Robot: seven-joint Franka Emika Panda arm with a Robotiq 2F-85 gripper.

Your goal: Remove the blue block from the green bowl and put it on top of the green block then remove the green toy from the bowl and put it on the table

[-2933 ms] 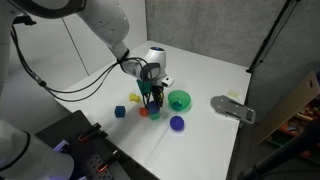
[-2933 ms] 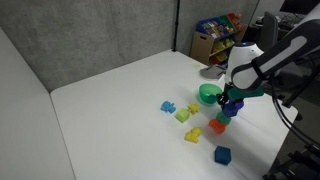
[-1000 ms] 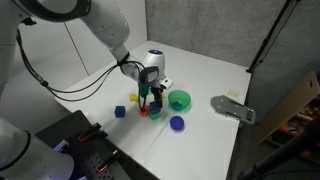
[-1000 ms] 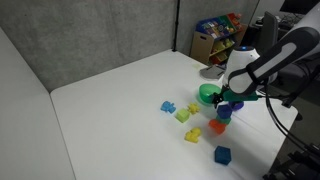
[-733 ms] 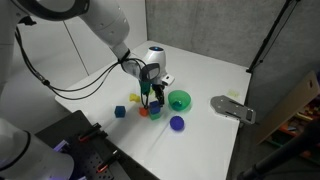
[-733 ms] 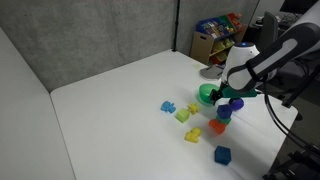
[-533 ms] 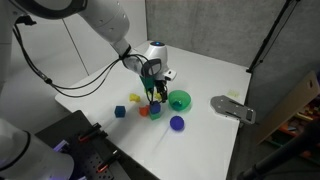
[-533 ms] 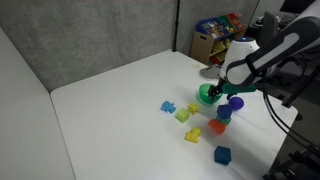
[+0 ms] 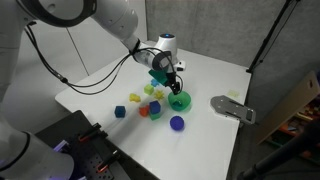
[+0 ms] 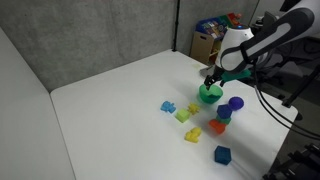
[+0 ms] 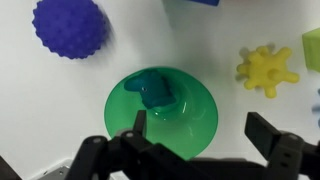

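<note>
The gripper (image 11: 200, 135) hung over the bowl (image 11: 163, 110) with its jaws spread wide and nothing between them. In the wrist view the two fingers (image 11: 138, 125) came in from the bottom edge, one over the bowl's near rim and one off to its side above the bare table (image 11: 60, 110). Neither touched the bowl.

The toy (image 11: 158, 90) lay inside the bowl, close to the middle, a darker, bluish green against the bright plastic. Its shape was hard to make out.

In both exterior views the gripper (image 9: 175, 85) (image 10: 213, 82) stood just above the bowl (image 9: 180, 100) (image 10: 209, 95), which rested on the table (image 9: 210, 75) (image 10: 120, 100).

Beside the bowl sat a purple ball (image 11: 70, 27) (image 10: 235, 103), near it but apart. On the bowl's other side lay a yellow spiky piece (image 11: 267, 70).

The blue block (image 10: 222, 112) was out of the bowl, near the ball, and appeared to sit on top of the green block (image 10: 221, 119); the stack was too small to read exactly. An orange block (image 10: 217, 127) lay just beside it.

Farther out on the table were a second blue cube (image 10: 222, 155), a cyan block (image 10: 168, 105) and a yellow-green block (image 10: 183, 115), all well apart from the bowl.
</note>
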